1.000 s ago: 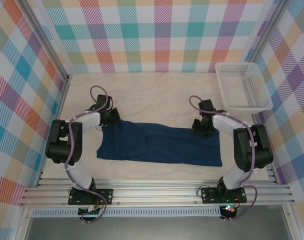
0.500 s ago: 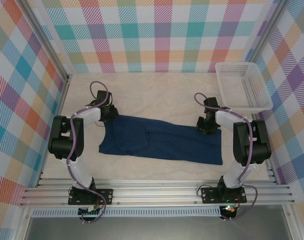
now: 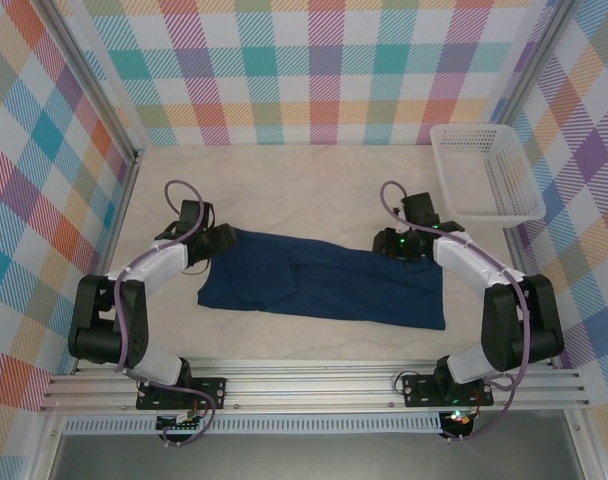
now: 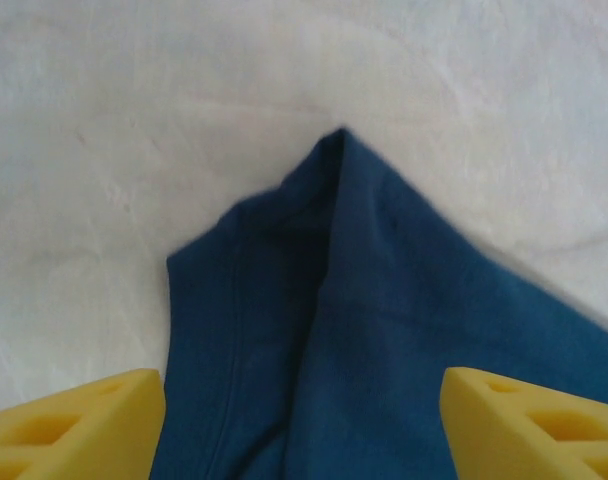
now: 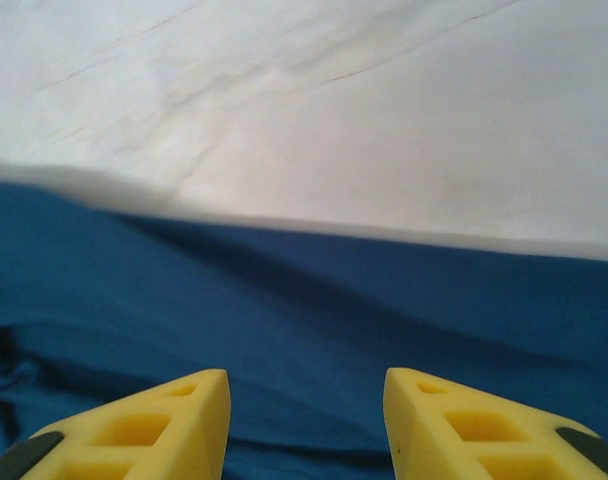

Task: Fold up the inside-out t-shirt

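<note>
The inside-out t-shirt (image 3: 324,285) lies on the table as a long dark navy strip, folded lengthwise and running left to right. My left gripper (image 3: 222,240) sits at its far-left corner. In the left wrist view the yellow fingers (image 4: 74,425) stand wide apart with that corner of the t-shirt (image 4: 384,350) lying flat between and ahead of them, not pinched. My right gripper (image 3: 392,243) hovers over the shirt's far edge near the right end. Its fingers (image 5: 144,425) are apart above the smooth blue cloth (image 5: 284,300), with nothing gripped.
A white mesh basket (image 3: 499,217) stands at the back right corner. Pale table surface (image 3: 314,190) stretches beyond the shirt to the checkered back wall. Checkered side walls close in left and right; the arm bases sit on the rail at the near edge.
The left gripper opened and let go of the shirt's far-left corner, drawing back to the left. The right gripper opened wider and rose above the far edge. The shirt shifted slightly away.
</note>
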You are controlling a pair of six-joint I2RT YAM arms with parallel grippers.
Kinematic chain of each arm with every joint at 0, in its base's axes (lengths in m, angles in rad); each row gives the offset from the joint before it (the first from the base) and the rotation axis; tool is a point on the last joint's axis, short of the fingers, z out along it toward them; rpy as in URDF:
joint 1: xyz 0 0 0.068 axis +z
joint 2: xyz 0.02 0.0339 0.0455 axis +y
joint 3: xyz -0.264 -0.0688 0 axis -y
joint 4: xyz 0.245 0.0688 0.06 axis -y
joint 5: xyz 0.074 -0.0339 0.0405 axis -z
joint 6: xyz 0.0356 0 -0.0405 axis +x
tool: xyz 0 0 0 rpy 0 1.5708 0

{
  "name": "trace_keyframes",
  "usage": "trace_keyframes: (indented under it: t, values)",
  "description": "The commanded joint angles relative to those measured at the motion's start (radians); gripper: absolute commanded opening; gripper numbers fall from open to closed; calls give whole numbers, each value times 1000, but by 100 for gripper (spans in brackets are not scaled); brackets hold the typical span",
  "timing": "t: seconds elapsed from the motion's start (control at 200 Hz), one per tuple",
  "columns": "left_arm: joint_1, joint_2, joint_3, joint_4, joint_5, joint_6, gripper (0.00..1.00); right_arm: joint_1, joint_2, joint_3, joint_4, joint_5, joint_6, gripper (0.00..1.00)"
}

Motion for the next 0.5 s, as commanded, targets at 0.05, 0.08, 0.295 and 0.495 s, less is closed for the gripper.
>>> trace_keyframes:
  t: [0.05, 0.08, 0.295, 0.495]
  values:
    - [15, -28, -30, -41, 116, 53, 96, 69, 41, 38, 40, -43, -1, 46]
    - [15, -24, -28, -45, 121, 61, 100, 78, 47, 40, 48, -47, 0, 45]
    - [7, 63, 25, -136, 94, 158, 100, 103, 82, 40, 100, -93, 5, 45]
    - [-15, 133, 70, -166, 71, 188, 100, 103, 99, 36, 112, -107, -11, 45]
